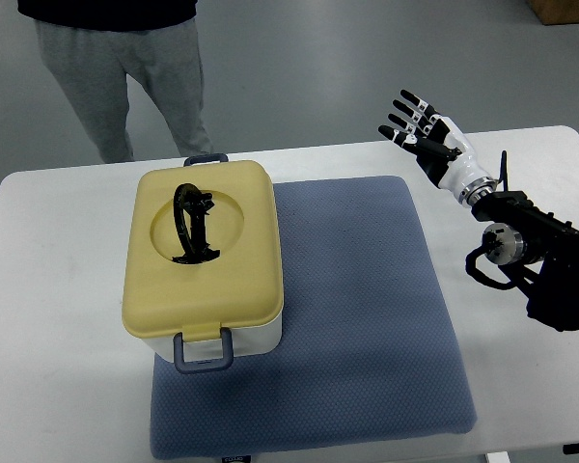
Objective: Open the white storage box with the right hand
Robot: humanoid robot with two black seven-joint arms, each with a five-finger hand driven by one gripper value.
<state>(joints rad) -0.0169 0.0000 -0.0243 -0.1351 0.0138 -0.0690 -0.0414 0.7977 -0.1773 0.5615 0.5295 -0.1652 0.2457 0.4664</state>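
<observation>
Right hand (420,130) open with fingers spread, hovering well apart from the white plastic storage box with yellow lid (203,256) on the blue padded mat (367,318), risking a shoved box if reaching across without freeing the grey front latch (205,349).

Right arm entered from right edge: black jointed forearm (545,256) with exposed cables, silver wrist joint, white-shelled palm. White-and-black robotic right hand (427,133) raised at upper right, palm open, held nothing. Black fingers (402,120) with white segments spread, extended toward upper left. Left arm out of view.
</observation>
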